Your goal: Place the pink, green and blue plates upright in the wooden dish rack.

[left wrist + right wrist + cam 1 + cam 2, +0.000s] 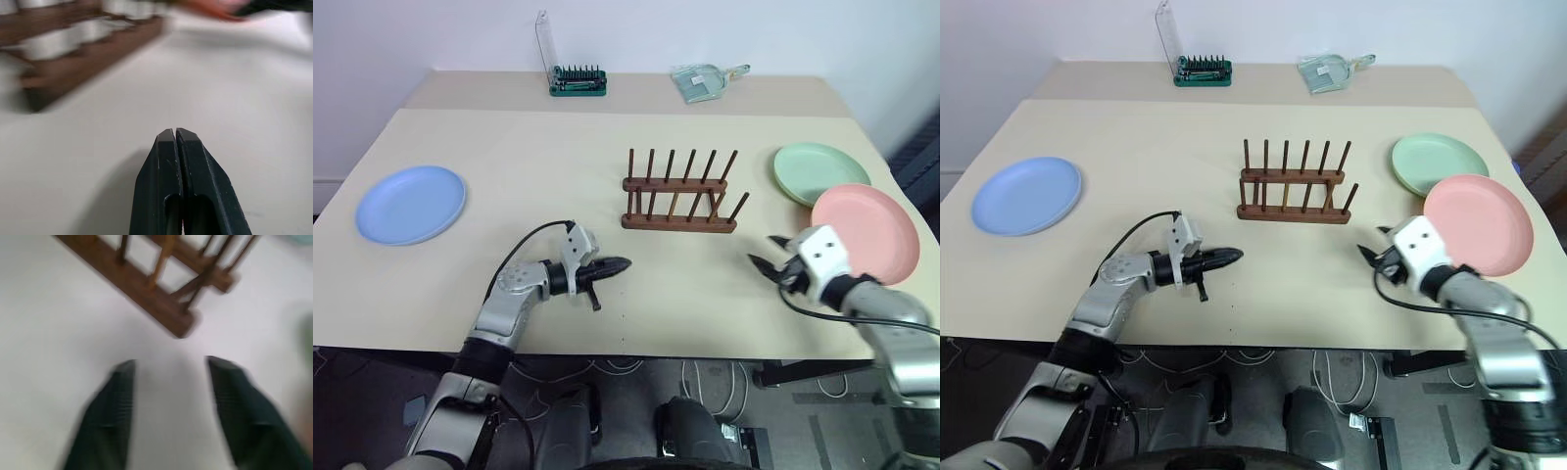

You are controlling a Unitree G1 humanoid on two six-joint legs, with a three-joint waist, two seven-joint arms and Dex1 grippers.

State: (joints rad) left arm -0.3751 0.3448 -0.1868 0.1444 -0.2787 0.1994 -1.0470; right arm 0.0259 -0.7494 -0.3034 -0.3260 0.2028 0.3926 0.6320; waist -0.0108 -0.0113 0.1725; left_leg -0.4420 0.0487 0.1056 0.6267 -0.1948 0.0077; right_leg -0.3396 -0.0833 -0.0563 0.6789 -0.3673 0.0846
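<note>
From the head camera we see the wooden dish rack empty at mid-table, the blue plate lying flat far off to its left, and the green plate and pink plate flat to its right, the pink rim overlapping the green one. Our left wrist view shows the left gripper pressed fully together on nothing above the bare table, with the rack's rail blurred beyond. Our right wrist view shows the right gripper spread wide and empty, the rack's end just ahead.
</note>
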